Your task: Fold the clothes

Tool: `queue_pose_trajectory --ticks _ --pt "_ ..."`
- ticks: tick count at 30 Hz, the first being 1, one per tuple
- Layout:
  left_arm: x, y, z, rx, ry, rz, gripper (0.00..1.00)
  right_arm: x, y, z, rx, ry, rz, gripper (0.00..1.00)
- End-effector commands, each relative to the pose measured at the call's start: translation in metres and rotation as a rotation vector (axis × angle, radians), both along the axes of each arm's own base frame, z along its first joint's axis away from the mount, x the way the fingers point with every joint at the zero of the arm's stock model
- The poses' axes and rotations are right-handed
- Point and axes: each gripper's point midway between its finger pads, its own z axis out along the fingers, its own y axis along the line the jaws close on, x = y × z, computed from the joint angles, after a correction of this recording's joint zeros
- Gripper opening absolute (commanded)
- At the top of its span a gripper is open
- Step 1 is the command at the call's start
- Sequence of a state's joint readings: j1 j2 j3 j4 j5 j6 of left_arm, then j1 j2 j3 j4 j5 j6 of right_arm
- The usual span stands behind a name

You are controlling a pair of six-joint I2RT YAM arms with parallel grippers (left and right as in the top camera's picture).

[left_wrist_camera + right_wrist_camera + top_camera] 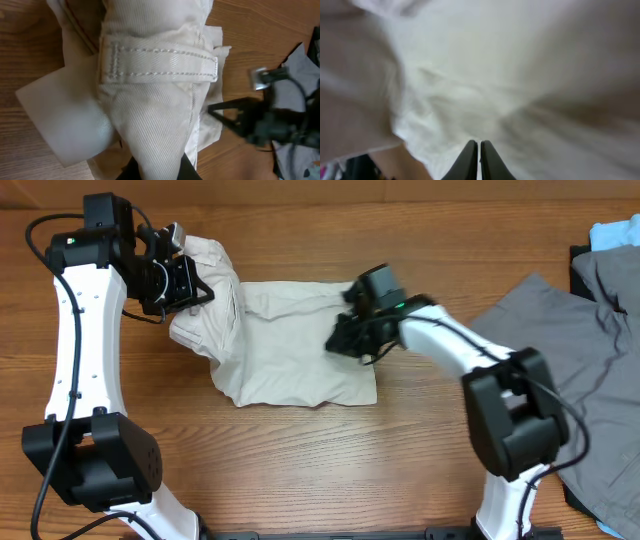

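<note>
shorts (290, 345): one cream pair on the tabletop (300, 470), left of centre; right part flat, left end bunched and raised
left claw (190, 280): closed on the bunched waistband end, likely lifting it to carry over as a fold
right claw (345, 340): closed, tips over the flat part's right half, moving fast, not anchoring it; cannot tell if cloth is pinched
grey garment (570, 350): one, far right, well apart
light blue garment (615, 232): one, back right corner
arms: two
</note>
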State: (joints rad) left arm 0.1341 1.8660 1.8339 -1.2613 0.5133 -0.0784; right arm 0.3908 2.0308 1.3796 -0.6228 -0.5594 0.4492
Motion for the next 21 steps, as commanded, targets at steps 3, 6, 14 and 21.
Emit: queue_pose_trajectory --ticks 3,6,14,21 --pt "0.003 -0.034 0.032 0.001 -0.114 -0.087 0.07 -0.015 -0.065 -0.023 -0.225 0.048 -0.010 0.08" --pt "0.004 -0.053 0.034 0.000 -0.134 -0.131 0.08 -0.028 -0.076 -0.036 -0.278 0.081 0.000 0.08" --pt "-0.002 -0.090 0.035 -0.010 -0.141 -0.209 0.10 -0.036 -0.078 -0.049 -0.277 0.089 0.002 0.10" --pt "-0.016 -0.134 0.036 -0.018 -0.146 -0.314 0.13 -0.035 -0.076 -0.048 -0.268 0.082 0.002 0.11"
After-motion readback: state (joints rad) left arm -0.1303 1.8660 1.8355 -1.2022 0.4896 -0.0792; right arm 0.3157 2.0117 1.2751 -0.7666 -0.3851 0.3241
